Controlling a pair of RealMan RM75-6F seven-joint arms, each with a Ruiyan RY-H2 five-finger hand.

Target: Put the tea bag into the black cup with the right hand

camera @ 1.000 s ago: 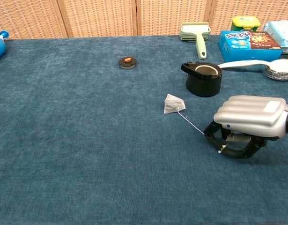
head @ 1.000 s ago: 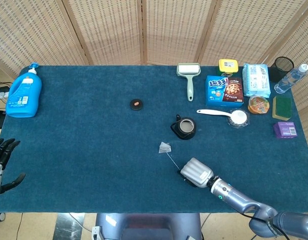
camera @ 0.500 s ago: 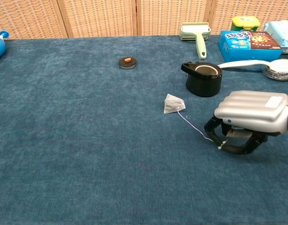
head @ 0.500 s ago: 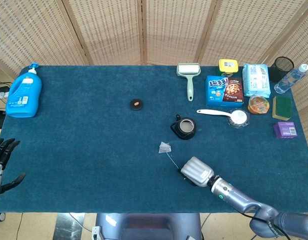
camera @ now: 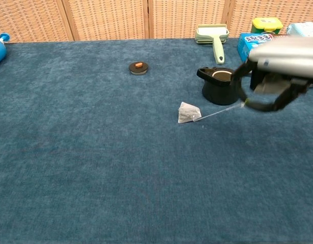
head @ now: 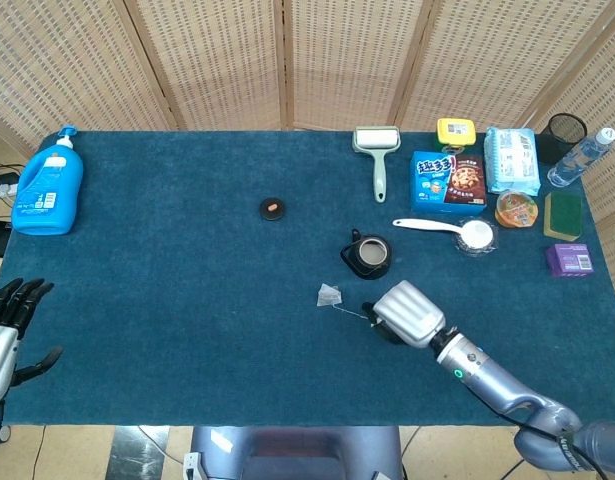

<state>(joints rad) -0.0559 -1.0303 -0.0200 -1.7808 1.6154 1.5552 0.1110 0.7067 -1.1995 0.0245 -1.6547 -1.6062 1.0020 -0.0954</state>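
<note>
1. The tea bag [camera: 188,113] lies on the blue table cloth [head: 187,290], just near and a little left of the black cup [camera: 221,86]. Its pouch still touches the cloth, so it has not been lifted clear.
2. Its string [camera: 221,111] runs taut from the pouch up and to the right, into the fingertips of the right hand [camera: 278,76]. The hand pinches the string's end, probably because the thin string is easier to catch than the soft pouch.
3. The right hand hangs above the cloth, just right of the cup, palm down with its fingers curled round the string end. Held this high, I judge it is set to draw the pouch up so it can swing over the cup's rim.
4. The cup stands upright with its mouth open and its handle toward the left, so it is ready to receive the bag.
5. The left hand [head: 9,325] hovers at the near left edge of the table, fingers spread and holding nothing, well apart from the work.
6. Farther off, a small round lid [head: 273,208] lies left of the cup. A lint roller [head: 377,155], a white scrubbing brush and a snack box [head: 448,180] sit toward the far right.
</note>
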